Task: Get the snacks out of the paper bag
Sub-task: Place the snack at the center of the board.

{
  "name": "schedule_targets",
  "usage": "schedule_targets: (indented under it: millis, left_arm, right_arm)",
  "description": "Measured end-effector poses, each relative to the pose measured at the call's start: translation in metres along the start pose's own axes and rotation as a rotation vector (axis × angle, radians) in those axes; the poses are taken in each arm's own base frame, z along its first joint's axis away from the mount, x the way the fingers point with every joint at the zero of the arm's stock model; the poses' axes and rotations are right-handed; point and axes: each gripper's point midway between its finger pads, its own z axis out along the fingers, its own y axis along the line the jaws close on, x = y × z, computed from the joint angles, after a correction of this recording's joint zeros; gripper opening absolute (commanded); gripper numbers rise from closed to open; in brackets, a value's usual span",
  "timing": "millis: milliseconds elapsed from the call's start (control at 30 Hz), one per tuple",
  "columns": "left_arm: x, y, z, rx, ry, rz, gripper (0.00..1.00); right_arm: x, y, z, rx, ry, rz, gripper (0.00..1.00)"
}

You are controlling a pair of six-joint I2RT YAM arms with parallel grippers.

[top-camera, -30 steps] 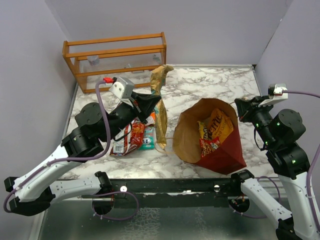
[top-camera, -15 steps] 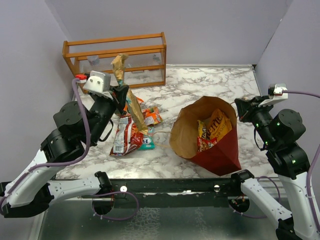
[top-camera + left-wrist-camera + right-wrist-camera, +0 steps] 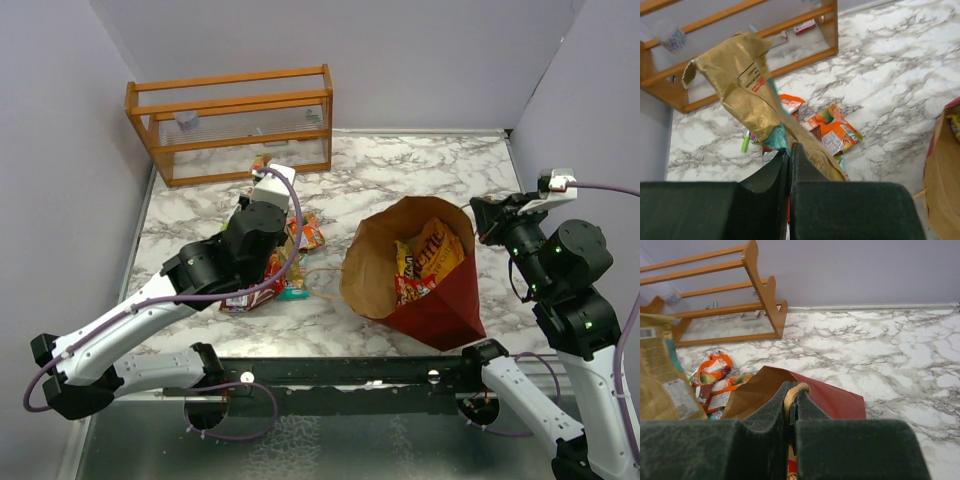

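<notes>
Here, left end effector (image 3: 789,151) clamped on gold packet (image 3: 740,85), right end effector (image 3: 791,391) pinching paper bag (image 3: 832,401) by one cord handle.

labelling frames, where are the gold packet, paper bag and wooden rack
gold packet (image 3: 745,85), left wrist view, crinkled upper face
paper bag (image 3: 445,303), top external view, dark red outer side
wooden rack (image 3: 230,101), top external view, front top rail

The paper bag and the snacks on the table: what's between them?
Just marble table with the thin cord handle of the paper bag lying on it, beside the snacks. The top view shows it.
</notes>
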Motion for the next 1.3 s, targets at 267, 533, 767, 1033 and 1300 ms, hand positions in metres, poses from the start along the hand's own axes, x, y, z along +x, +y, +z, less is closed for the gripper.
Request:
schedule_targets:
  millis: [267,533,767,1033,1300]
  left_arm:
    - [0.032,0.035,0.031,-0.142,0.103,-0.038,0.00]
    - [0.036,0.064,0.034,-0.187,0.126,-0.097,0.00]
    - [-0.002,0.071,0.013,-0.140,0.037,-0.142,0.00]
    - [-0.006,0.090,0.006,-0.222,0.030,-0.091,0.00]
    - [0.011,0.123,0.003,-0.416,0.076,0.024,0.00]
  right_arm:
    - [0.000,0.000,-0.001,0.000,-0.001,0.000,0.02]
    - [-0.001,0.000,-0.002,-0.001,-0.004,0.000,0.02]
    - [-0.001,0.000,-0.002,-0.001,-0.004,0.000,0.02]
    - [-0.001,0.000,-0.002,-0.001,-0.004,0.000,0.02]
    - [0.000,0.000,-0.002,-0.001,-0.003,0.000,0.02]
